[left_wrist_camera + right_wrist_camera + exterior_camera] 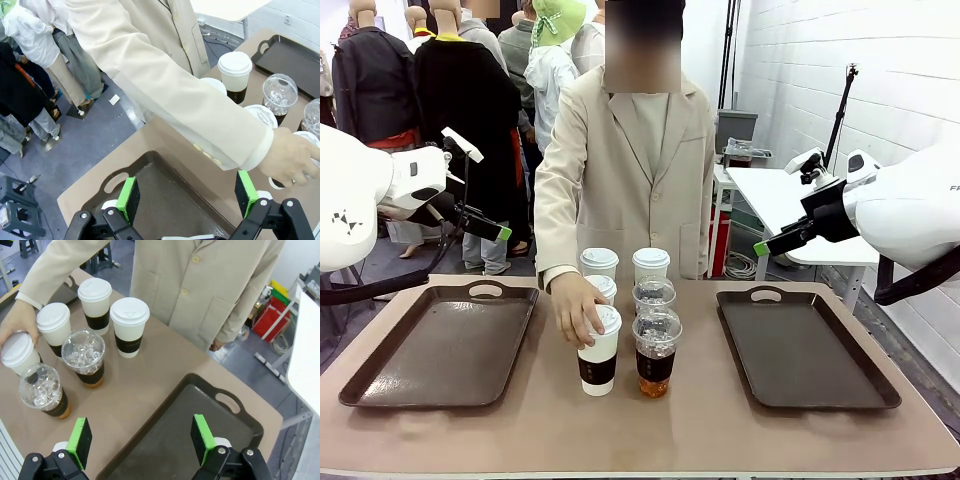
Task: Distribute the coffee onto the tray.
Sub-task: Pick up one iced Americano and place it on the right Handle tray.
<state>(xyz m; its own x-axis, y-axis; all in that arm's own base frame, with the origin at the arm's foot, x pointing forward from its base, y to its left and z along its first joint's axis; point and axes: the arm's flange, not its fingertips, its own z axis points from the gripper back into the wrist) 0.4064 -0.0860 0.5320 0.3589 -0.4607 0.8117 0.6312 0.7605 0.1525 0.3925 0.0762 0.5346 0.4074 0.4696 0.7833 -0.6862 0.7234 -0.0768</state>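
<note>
Coffee cups point(653, 296) cluster mid-table between left tray point(440, 350) and right tray point(805, 350), a person's hand point(578, 315) on the near white one. Left wrist: left gripper point(186, 197) fingers apart above left tray. Right wrist: right gripper point(141, 440) fingers apart too. Probably thin-walled, spill-prone; grip the sleeve.

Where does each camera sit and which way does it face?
Front: fixed between the arms, looking across the table at the person; left arm and right arm enter from the sides.
Left wrist: on the left arm, looking down past its open left claw at the left tray and the person's sleeve.
Right wrist: on the right arm, looking down past its open right claw at the right tray.
Shared: both wrist views catch the cups and the person's hand on a white cup.
</note>
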